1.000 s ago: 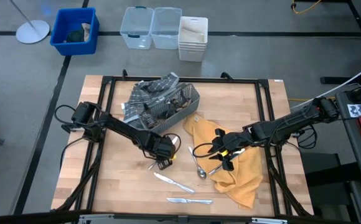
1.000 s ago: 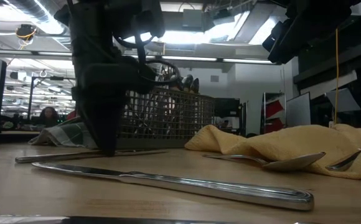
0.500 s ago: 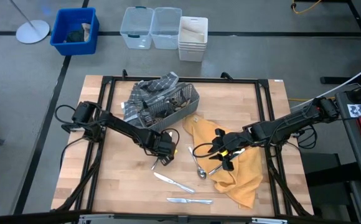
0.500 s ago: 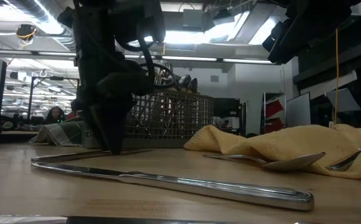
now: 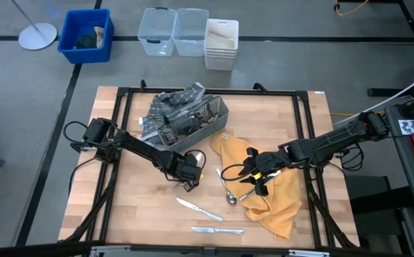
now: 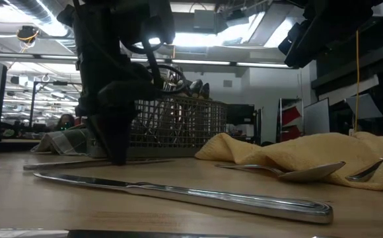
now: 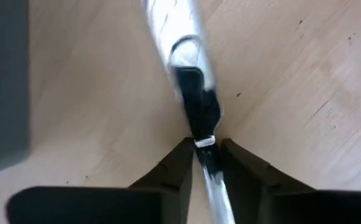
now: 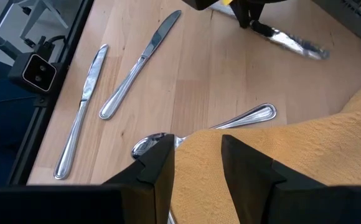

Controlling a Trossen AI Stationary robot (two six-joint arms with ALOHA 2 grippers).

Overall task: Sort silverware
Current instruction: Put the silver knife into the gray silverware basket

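Left gripper is down at the wooden surface, just in front of the wire-mesh caddy. Its fingers are clamped on a knife that lies flat on the wood; the left wrist view shows the piece pinched between the two tips. In the low view that knife rests on the surface under the gripper.

Right gripper hangs over the yellow cloth, well apart from the left one. Its fingers stand apart with nothing between them.

Other silverware:
- second knife, loose on the wood in front of the left gripper
- third knife, near the surface's front edge
- spoon, touching the cloth's edge
- more pieces standing in the caddy; can't tell which kinds

A grey checked towel lies against the caddy's far side. On the floor beyond the surface: a blue bin, clear tubs and a white tub.
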